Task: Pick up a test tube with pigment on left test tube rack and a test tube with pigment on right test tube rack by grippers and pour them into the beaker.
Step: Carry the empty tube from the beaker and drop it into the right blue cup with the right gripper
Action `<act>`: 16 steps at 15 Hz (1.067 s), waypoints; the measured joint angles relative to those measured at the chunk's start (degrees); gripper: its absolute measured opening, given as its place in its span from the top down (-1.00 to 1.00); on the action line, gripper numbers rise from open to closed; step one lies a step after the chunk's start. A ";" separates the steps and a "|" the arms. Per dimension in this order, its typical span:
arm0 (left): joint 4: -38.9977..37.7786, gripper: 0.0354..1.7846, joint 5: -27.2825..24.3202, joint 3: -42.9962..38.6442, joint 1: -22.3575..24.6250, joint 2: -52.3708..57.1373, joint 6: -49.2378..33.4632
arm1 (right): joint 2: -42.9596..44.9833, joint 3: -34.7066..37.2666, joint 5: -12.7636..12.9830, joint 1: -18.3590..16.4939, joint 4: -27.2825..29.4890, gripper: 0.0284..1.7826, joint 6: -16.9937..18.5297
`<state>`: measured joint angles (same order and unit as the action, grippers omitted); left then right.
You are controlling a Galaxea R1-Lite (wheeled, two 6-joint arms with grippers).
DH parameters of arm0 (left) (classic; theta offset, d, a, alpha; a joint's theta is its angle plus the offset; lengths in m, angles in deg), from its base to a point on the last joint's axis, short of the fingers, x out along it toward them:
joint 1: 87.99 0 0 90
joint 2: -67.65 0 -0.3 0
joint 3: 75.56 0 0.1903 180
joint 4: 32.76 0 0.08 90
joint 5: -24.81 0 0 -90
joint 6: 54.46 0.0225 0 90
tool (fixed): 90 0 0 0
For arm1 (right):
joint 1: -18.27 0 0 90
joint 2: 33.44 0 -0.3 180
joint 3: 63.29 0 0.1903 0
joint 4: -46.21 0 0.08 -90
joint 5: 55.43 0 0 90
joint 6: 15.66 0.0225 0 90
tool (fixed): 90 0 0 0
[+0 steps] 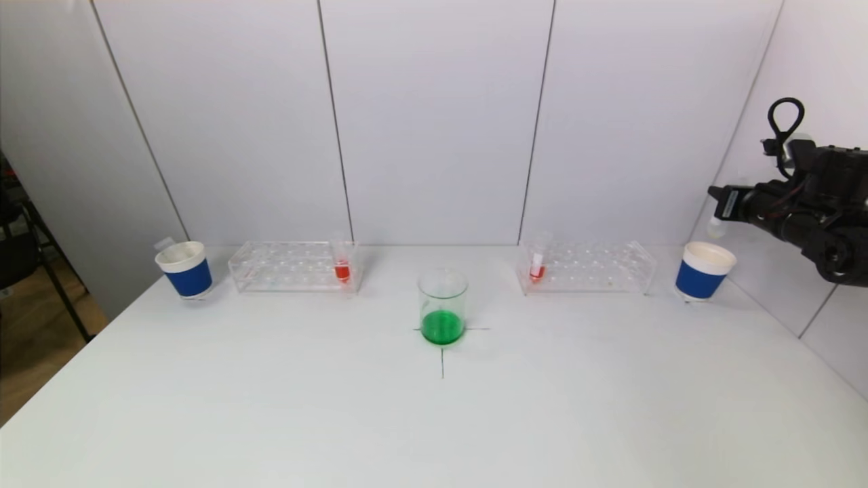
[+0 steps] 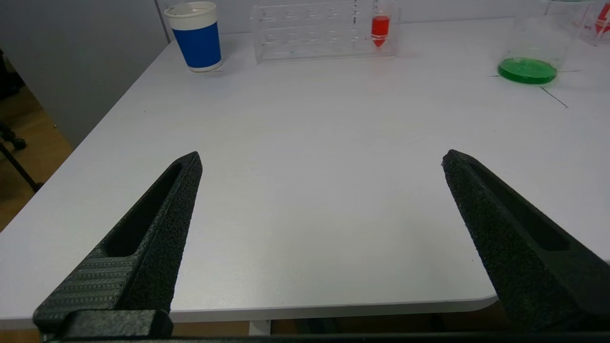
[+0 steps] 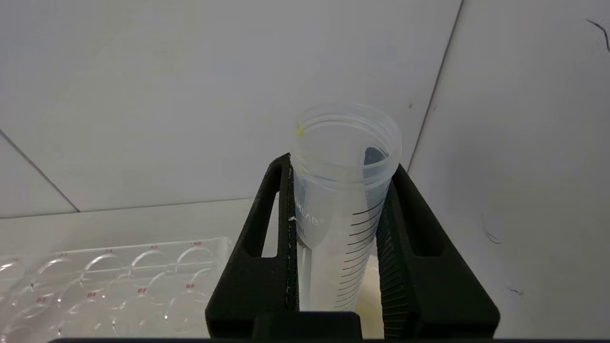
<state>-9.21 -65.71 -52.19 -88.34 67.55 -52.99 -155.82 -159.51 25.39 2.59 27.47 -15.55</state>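
White surface (image 1: pixel 271 407) holds the beaker (image 1: pixel 443 306); at 3 o'clock the right gripper (image 3: pixel 339 224) pinches an empty tube (image 3: pixel 343 200) over the right cup (image 1: pixel 704 270), ready to drop it; left gripper (image 2: pixel 319 162) waits spread.

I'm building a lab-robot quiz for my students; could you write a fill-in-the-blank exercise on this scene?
1. The liquid in the beaker is ____.
2. The right gripper is shut on an empty ____.
3. The left gripper hangs over the table with its jaws ____.
4. The pigment in the tube in the left rack is ____.

Missing words: green; test tube; open; red
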 joint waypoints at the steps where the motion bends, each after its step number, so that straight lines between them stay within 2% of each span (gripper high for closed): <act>1: 0.00 -0.98 0.00 0.00 0.02 0.00 0.00 | -0.66 0.02 -0.05 -0.09 -0.91 0.43 -0.04; 9: 0.00 -0.98 0.00 0.00 0.00 0.00 0.01 | -4.88 0.06 -0.16 -1.05 -4.00 0.43 -0.11; 16: 0.00 -0.98 0.00 0.00 0.00 0.00 0.01 | -6.61 0.41 -0.18 -1.38 -4.06 0.43 -0.13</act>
<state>-9.21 -65.71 -52.19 -88.34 67.55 -52.98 -162.43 -159.09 25.21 1.21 23.41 -15.69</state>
